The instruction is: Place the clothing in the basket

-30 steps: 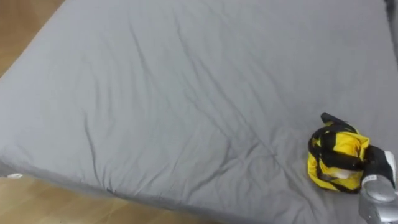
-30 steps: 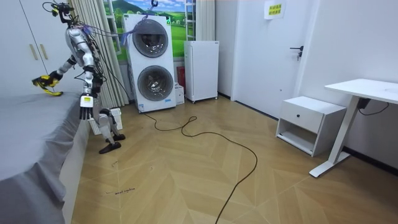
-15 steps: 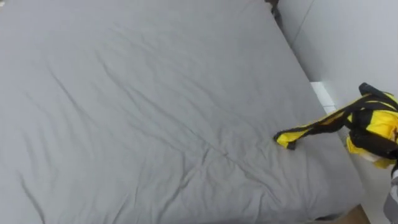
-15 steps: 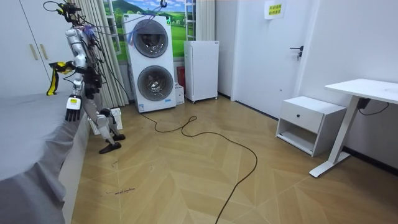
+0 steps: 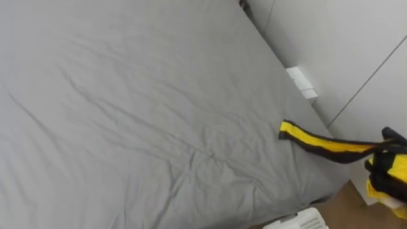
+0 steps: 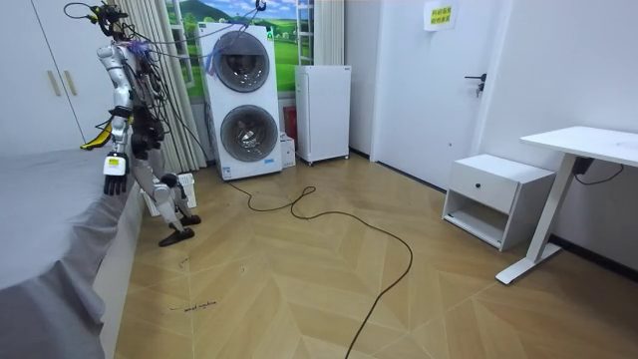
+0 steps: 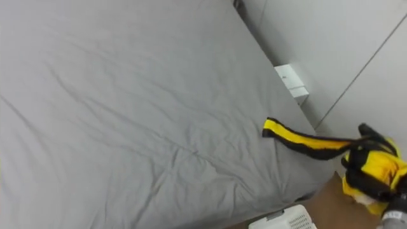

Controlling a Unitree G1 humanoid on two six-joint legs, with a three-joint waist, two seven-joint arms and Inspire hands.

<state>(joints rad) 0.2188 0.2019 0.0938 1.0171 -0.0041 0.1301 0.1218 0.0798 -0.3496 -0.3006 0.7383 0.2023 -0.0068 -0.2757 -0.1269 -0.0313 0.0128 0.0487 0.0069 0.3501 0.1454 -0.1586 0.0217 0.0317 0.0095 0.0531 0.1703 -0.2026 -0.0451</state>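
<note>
Lower right, the right robot hand (image 7: 394, 208) is curled round the bunched yellow-and-black garment (image 7: 374, 166), whose striped tail reaches left over the grey bed (image 7: 127, 95), while the white slotted basket (image 7: 285, 221) sits lower left of it.

Nothing written can be read here. A small sign (image 6: 439, 14) with yellow-green marks hangs high on the white door, right of the white cabinet (image 6: 323, 113); its print is too small to make out. The stacked washing machines (image 6: 242, 100) show no legible label.
</note>
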